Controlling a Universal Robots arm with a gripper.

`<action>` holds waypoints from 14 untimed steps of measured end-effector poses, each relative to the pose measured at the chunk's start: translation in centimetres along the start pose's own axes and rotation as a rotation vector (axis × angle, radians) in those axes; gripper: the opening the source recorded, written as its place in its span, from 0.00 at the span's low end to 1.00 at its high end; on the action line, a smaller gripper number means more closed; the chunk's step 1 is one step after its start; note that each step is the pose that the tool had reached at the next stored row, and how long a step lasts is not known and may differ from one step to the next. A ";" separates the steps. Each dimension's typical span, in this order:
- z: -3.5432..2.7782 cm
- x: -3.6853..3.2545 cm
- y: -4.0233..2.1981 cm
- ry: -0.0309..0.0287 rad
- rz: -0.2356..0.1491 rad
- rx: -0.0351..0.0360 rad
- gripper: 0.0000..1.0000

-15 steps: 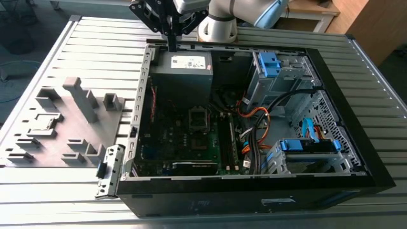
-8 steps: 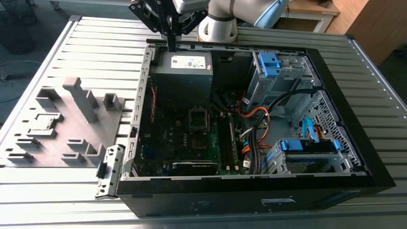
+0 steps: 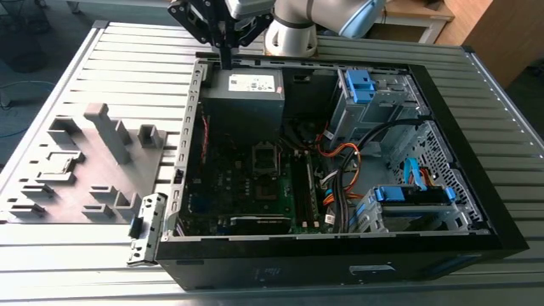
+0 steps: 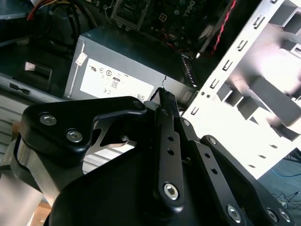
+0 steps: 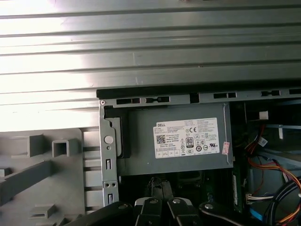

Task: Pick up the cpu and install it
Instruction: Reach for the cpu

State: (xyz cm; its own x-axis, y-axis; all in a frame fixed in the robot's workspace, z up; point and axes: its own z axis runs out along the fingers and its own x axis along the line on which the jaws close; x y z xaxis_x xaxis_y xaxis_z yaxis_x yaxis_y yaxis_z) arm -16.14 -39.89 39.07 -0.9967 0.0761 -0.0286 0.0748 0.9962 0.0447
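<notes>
An open computer case [image 3: 340, 245] lies on its side on a slatted metal table [image 3: 85, 268], its motherboard [image 3: 246, 191] bared. To the exterior view's left of the case, a grey fixture tray [image 3: 93, 191] carries what looks to be the cpu [image 3: 61, 166]. It is a small flat square lying in 1 of the tray's recesses, well apart from the arm, and too small to identify with certainty. Midway up the board, the metal-framed socket bracket [image 3: 265, 158] surrounds a dark centre, which suggests nothing is seated there. Beyond it sits the grey power supply [image 3: 242, 95]. Farthest back, the claw [image 3: 227, 60] hangs just above the case's far rim beside the power supply. Its 2 fingers [image 4: 162, 122] are clenched together, with nothing visible between them in both wrist views. On this evidence neither the pick-up nor the installation is done: the chip is ungrasped, the socket appears unfilled, and the whole task remains.
</notes>
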 end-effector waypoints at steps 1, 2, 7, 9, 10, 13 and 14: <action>0.01 0.23 -0.02 -0.0002 0.000 0.0001 0.11; 0.02 0.47 -0.04 -0.0005 0.000 0.0000 0.11; 0.08 1.52 -0.12 -0.0016 0.000 -0.0001 0.11; 0.11 1.71 -0.13 -0.0017 0.000 -0.0002 0.11; 0.12 1.78 -0.14 -0.0017 0.000 -0.0002 0.11; 0.16 1.93 -0.15 -0.0016 0.000 -0.0001 0.11; 0.18 1.97 -0.15 -0.0016 0.000 -0.0001 0.11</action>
State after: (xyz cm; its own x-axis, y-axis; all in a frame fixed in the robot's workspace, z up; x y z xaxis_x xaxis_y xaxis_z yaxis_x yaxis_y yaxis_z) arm -18.11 -39.89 38.83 -0.9966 0.0763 -0.0302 0.0749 0.9962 0.0448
